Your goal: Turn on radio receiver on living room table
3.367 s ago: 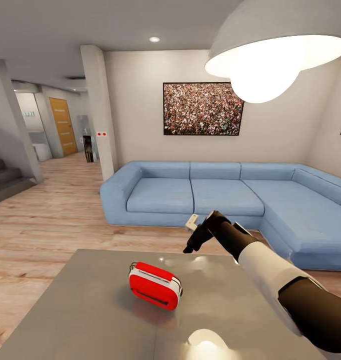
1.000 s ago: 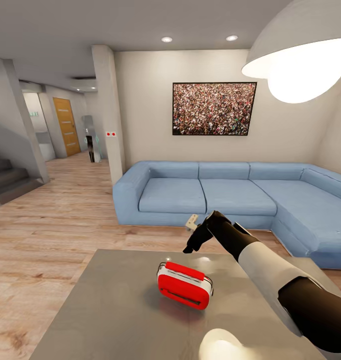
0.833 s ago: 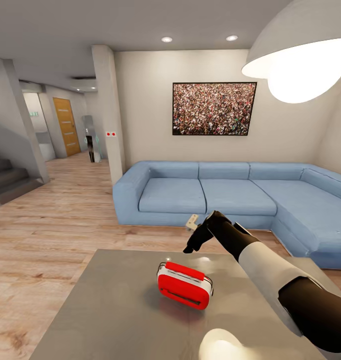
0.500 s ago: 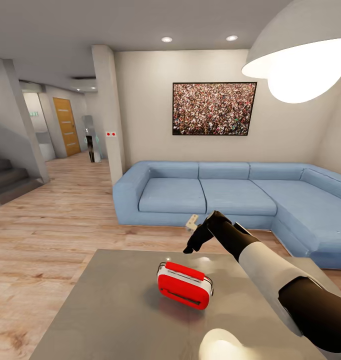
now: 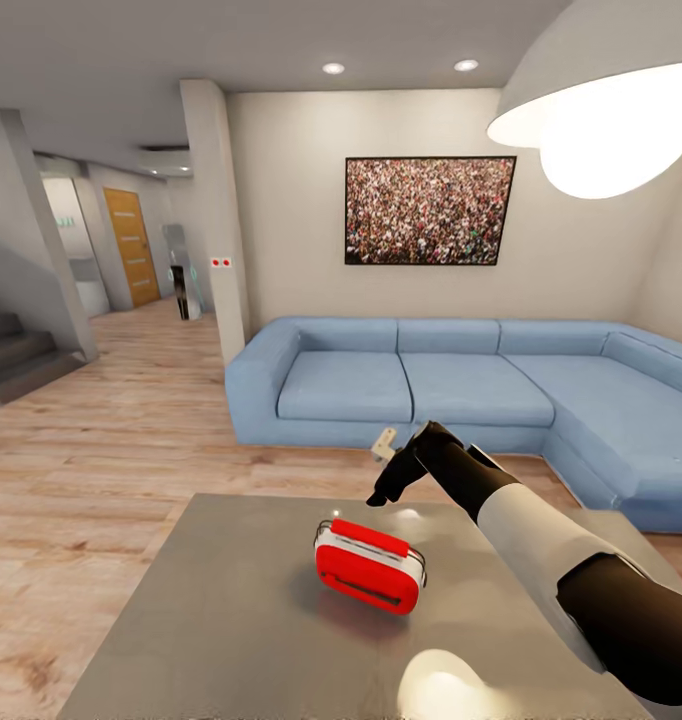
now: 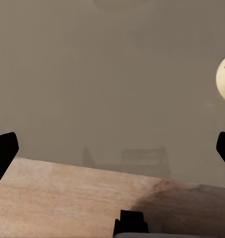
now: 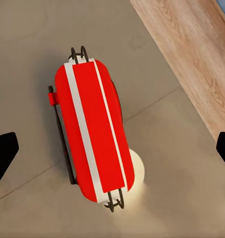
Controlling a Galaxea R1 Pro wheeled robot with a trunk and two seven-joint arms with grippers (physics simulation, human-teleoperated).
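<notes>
Centrally, glossy grey table (image 5: 231, 620) fronts blue sofa (image 5: 461, 385).

Home living room, simulated render. Evidence: blue L-shaped sofa (image 5: 461, 390) w/ seat cushions along a beige wall, framed crowd picture (image 5: 429, 211) hung above it, light wood plank floor (image 5: 91, 450), low glossy grey table (image 5: 221, 620) in front of the sofa, grey dome pendant lamp (image 5: 606, 100) lit overhead, recessed ceiling spots. Hallway off to one side w/ an orange-brown door (image 5: 131, 247) and stairs (image 5: 16, 355).
</notes>
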